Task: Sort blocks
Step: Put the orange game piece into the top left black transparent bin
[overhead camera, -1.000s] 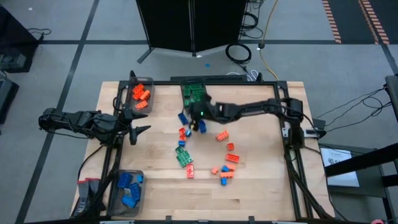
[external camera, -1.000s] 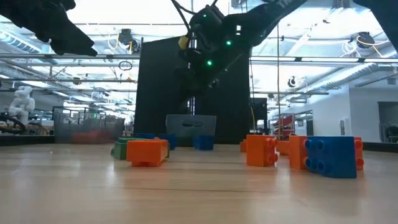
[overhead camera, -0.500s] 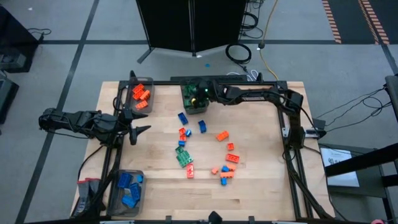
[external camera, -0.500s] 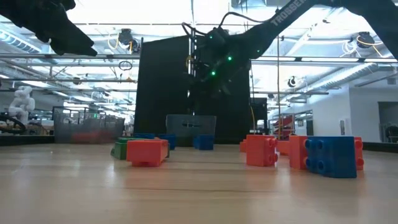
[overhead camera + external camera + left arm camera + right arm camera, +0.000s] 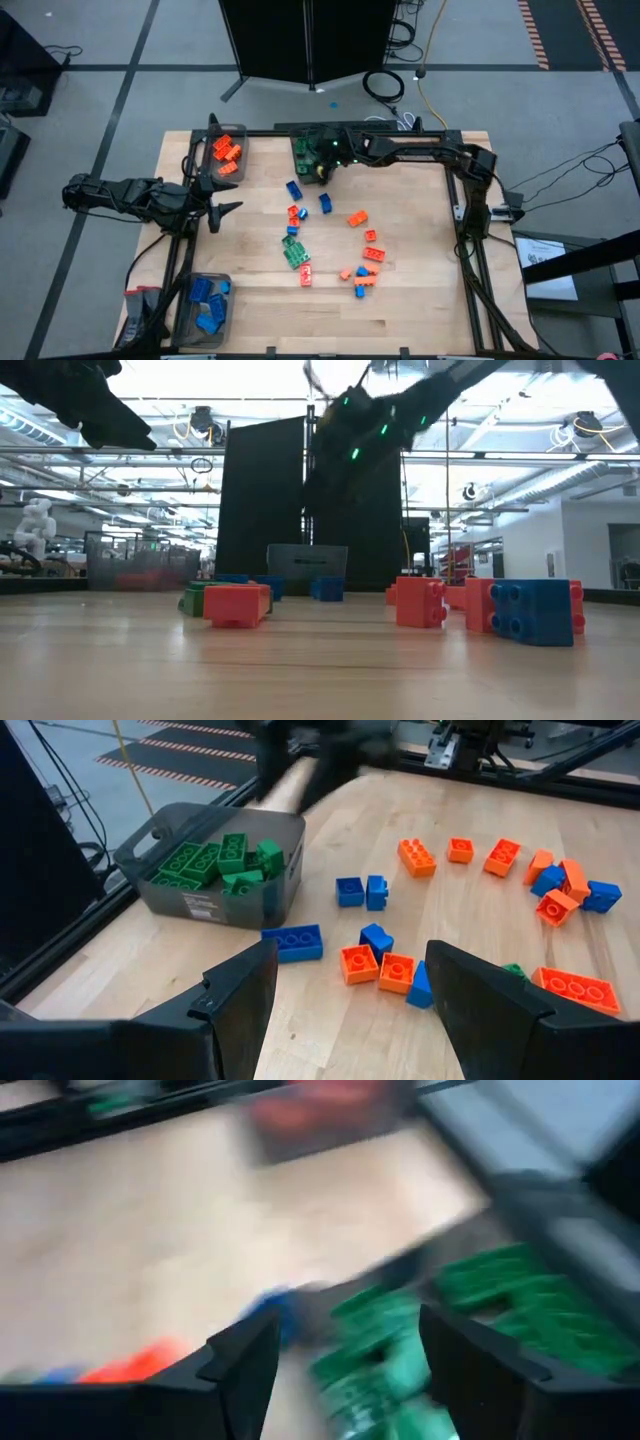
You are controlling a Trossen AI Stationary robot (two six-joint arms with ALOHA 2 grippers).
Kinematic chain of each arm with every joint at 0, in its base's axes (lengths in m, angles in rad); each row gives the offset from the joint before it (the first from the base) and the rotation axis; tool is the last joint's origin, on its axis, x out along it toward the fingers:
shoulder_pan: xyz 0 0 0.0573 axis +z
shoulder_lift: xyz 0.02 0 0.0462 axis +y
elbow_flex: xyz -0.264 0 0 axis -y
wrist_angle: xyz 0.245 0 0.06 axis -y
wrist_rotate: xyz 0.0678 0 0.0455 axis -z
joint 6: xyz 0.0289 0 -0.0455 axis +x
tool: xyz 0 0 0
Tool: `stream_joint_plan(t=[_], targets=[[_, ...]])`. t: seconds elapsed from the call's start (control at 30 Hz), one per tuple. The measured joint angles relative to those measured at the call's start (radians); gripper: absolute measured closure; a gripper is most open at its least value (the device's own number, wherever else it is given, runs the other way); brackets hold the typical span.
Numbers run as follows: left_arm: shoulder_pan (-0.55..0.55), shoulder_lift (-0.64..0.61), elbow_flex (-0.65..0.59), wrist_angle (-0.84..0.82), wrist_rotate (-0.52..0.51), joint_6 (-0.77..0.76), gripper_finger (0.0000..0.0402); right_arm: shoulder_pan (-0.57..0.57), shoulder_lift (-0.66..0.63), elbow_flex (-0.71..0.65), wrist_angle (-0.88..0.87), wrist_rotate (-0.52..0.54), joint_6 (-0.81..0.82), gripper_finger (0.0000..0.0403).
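Green blocks [image 5: 310, 150] fill the dark bin [image 5: 300, 166] at the far middle of the wooden counter [image 5: 420, 260], and the right gripper [image 5: 322, 168] hangs over that bin's near edge with its jaws spread and nothing between them. In the right wrist view the two dark fingers [image 5: 245, 1370] stand wide apart over a blur of green blocks [image 5: 480, 1300]. The left wrist view shows the same bin [image 5: 195, 885] with green bricks heaped inside it.

Orange blocks [image 5: 226, 152] lie in a second bin [image 5: 238, 131] at the far left corner, and blue blocks [image 5: 208, 300] in a third bin [image 5: 183, 318] at the near left corner. Loose blocks are scattered over the middle of the counter: a blue one [image 5: 294, 189] and another blue one [image 5: 326, 203] near the green bin, an orange one [image 5: 356, 218] to their right, a green pair [image 5: 295, 252] nearer the front, and a small cluster of orange and blue [image 5: 362, 280] beside them.

The left gripper [image 5: 228, 200] waits at the counter's left edge, between the orange and blue bins, its jaws spread and empty; its fingers [image 5: 235, 995] frame the scattered blocks in the left wrist view.

In the low view an orange block [image 5: 236, 603] and a blue block [image 5: 530, 612] sit closest to the camera.
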Motion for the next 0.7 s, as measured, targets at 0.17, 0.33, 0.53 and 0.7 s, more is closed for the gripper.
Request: stream_joint_plan(t=[0.17, 0.33, 0.53, 0.7], targets=[[0.0, 0.0, 0.0, 0.0, 0.0, 0.0, 0.0146, 0.07, -0.123, 0.0, -0.343, -0.064, -0.101, 0.0177], [0.0, 0.0, 0.0, 0.0, 0.0, 0.0, 0.0146, 0.177, -0.129, 0.0, -0.635, 0.017, -0.153, 0.0177], [0.0, 0.0, 0.0, 0.0, 0.0, 0.0, 0.0146, 0.267, -0.045, 0.0, -0.687, 0.051, -0.184, 0.0177], [0.0, 0.0, 0.0, 0.0, 0.0, 0.0, 0.0146, 0.316, 0.025, 0.0, -0.742, 0.075, -0.228, 0.0177]])
